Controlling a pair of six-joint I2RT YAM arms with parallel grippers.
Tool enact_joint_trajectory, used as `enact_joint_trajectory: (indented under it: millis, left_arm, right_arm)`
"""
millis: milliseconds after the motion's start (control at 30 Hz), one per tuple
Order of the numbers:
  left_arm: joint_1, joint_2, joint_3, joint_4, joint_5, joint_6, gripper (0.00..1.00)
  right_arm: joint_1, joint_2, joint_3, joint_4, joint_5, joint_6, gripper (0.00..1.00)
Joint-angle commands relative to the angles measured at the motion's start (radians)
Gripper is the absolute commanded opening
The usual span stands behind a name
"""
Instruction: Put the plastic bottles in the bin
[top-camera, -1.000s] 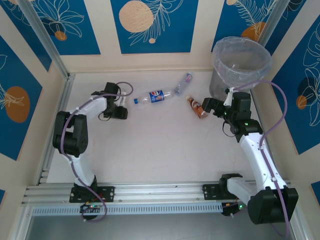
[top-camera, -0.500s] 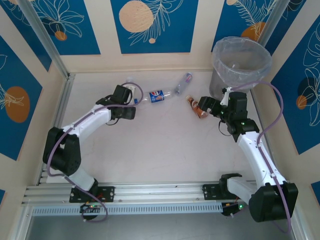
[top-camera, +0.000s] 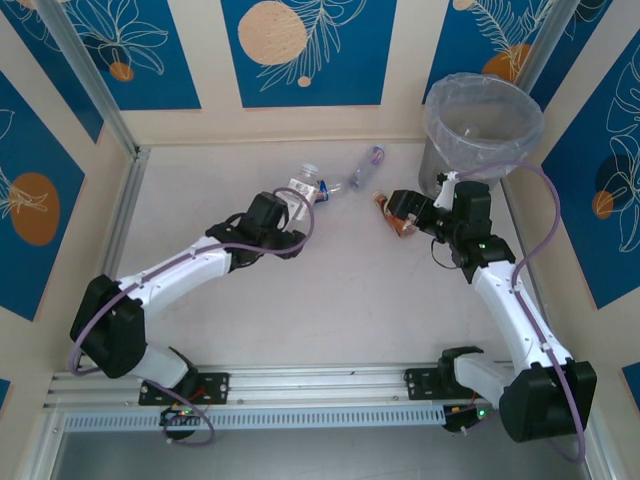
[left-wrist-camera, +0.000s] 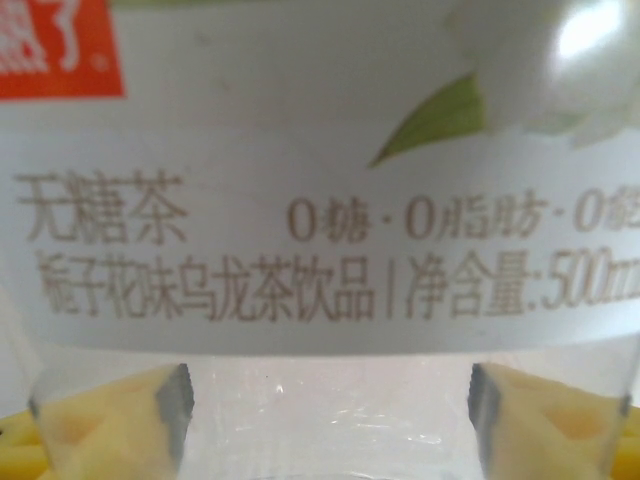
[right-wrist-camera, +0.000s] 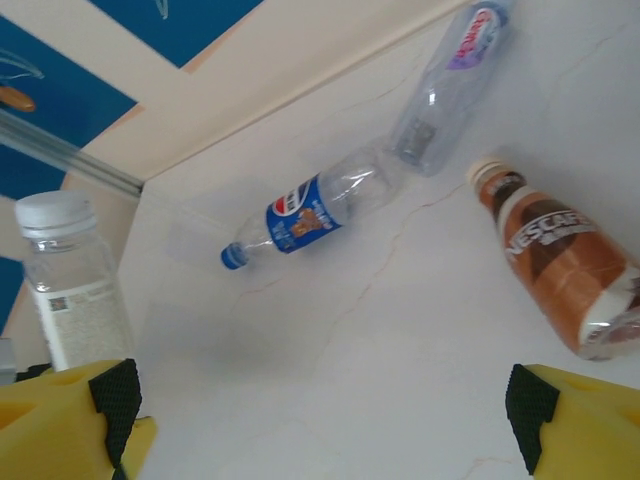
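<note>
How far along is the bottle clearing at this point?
Done: nothing I can confirm; I can't make out any bottle in the bin. In hand: the left gripper is shut on a white-labelled bottle; the right gripper hangs open by the brown Nescafe bottle. Left: that one, the Pepsi bottle and the purple-labelled bottle all lie on the table.

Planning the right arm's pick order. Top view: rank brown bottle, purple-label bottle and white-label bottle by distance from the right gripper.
1. Brown bottle, just ahead of the right gripper.
2. Purple-label bottle, farther back and left.
3. White-label bottle, farthest left.
</note>
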Motion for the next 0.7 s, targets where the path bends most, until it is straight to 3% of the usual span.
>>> enact_joint_trajectory:
  millis: [0, 133, 367, 467, 567, 667]
  left_arm:
    - [-0.048, -0.009, -0.006, 0.060, 0.026, 0.077, 0.47]
    - [-0.104, -0.001, -0.019, 0.088, 0.024, 0.123, 0.47]
    - [-0.160, 0.042, 0.003, 0.087, -0.017, 0.193, 0.47]
    - [-0.177, 0.044, 0.005, 0.100, -0.014, 0.217, 0.47]
    - [-0.193, 0.040, -0.003, 0.119, -0.008, 0.242, 0.47]
    - [-0.208, 0.043, 0.001, 0.121, -0.024, 0.251, 0.48]
  right_arm:
    - [0.016, 0.014, 0.028, 0.043, -0.129, 0.024, 0.96]
    - [0.037, 0.052, 0.070, 0.049, -0.258, 0.036, 0.94]
    - [0.108, 0.117, 0.163, 0.047, -0.368, 0.051, 0.91]
    - [0.140, 0.138, 0.194, 0.020, -0.308, 0.051, 0.89]
    - [0.167, 0.154, 0.221, -0.039, -0.150, 0.054, 0.79]
    - [0.172, 0.176, 0.233, -0.059, -0.100, 0.066, 0.73]
